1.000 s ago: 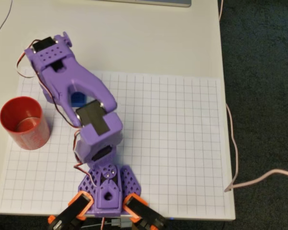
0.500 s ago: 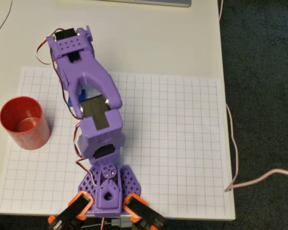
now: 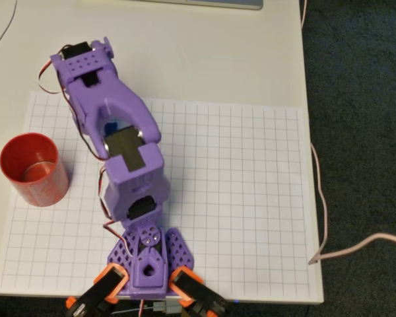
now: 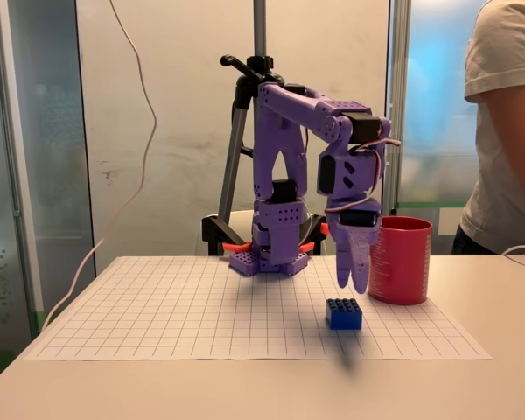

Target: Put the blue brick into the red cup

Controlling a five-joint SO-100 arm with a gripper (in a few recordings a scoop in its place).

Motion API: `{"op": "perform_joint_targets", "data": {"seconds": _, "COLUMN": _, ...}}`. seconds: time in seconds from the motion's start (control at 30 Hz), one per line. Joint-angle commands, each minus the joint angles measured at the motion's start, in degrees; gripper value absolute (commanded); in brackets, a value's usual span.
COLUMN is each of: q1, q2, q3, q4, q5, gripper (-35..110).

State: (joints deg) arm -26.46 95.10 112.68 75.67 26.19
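Observation:
The blue brick lies on the grid mat; from overhead only a sliver of the brick shows through the purple arm's frame. My gripper hangs pointing down just above and slightly behind the brick, not touching it, its fingers wide open with nothing between them. The red cup stands upright right beside the gripper in the fixed view. In the overhead view the cup is at the mat's left edge, left of the arm, which hides the gripper.
The arm's base is clamped at the mat's near edge. A person stands at the right of the fixed view. A tripod stands behind the table. The table edge and a cable are at the right.
The arm's wrist swung right across the mat, then came back a little to the left. The brick and the cup stayed in place.

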Motion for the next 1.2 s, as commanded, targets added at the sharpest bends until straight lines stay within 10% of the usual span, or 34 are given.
{"op": "perform_joint_targets", "data": {"seconds": 0.0, "q1": 0.2, "q2": 1.1, "q3": -1.1, "q4": 0.5, "q5": -0.1, "gripper": 69}}
{"op": "perform_joint_targets", "data": {"seconds": 0.77, "q1": -4.7, "q2": -5.8, "q3": 3.7, "q4": -4.3, "q5": 1.1, "gripper": 60}}
{"op": "perform_joint_targets", "data": {"seconds": 0.83, "q1": -3.6, "q2": -5.1, "q3": 3.6, "q4": -5.0, "q5": -0.4, "gripper": 46}}
{"op": "perform_joint_targets", "data": {"seconds": 0.9, "q1": -2.1, "q2": -4.8, "q3": 4.0, "q4": -7.9, "q5": -2.5, "gripper": 0}}
{"op": "perform_joint_targets", "data": {"seconds": 1.17, "q1": 0.4, "q2": -4.8, "q3": 4.2, "q4": -8.3, "q5": -4.6, "gripper": 0}}
